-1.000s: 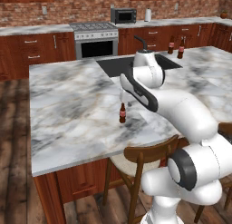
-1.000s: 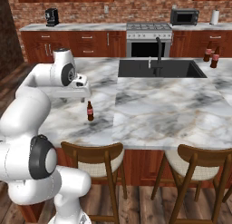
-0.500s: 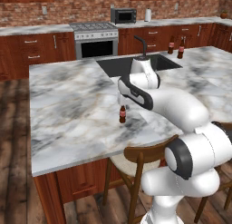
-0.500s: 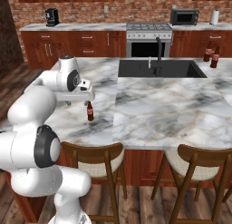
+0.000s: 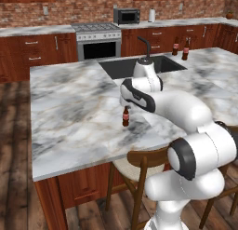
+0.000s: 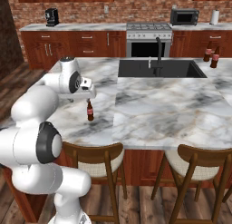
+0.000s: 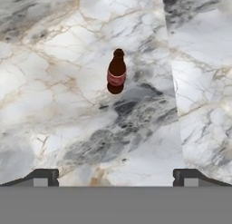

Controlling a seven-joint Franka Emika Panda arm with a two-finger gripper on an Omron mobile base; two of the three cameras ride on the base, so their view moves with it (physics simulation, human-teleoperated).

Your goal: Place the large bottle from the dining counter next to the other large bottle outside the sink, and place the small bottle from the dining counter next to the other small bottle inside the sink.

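The small bottle (image 7: 117,72), dark brown glass with a red label, stands upright on the marble dining counter (image 5: 69,108); it also shows in the base views (image 5: 125,117) (image 6: 90,111). My gripper (image 7: 115,177) hangs higher up, on the near side of it (image 5: 124,104) (image 6: 89,98), open, with nothing between its fingers. The black sink (image 5: 139,66) (image 6: 158,69) lies behind, and what is inside it is hidden, so the other small bottle is out of view. Two large bottles (image 5: 175,47) (image 6: 208,52) stand side by side on the counter right of the sink.
A black gooseneck faucet (image 6: 158,48) rises at the sink's back edge. Wooden stools (image 6: 97,153) (image 6: 199,157) stand at the counter's near edge. A stove (image 5: 95,36) and a microwave (image 5: 126,15) line the back wall.
The hand has come down and moved closer to the small bottle, from a little higher up. The jaws have stayed open and the bottle has not moved.
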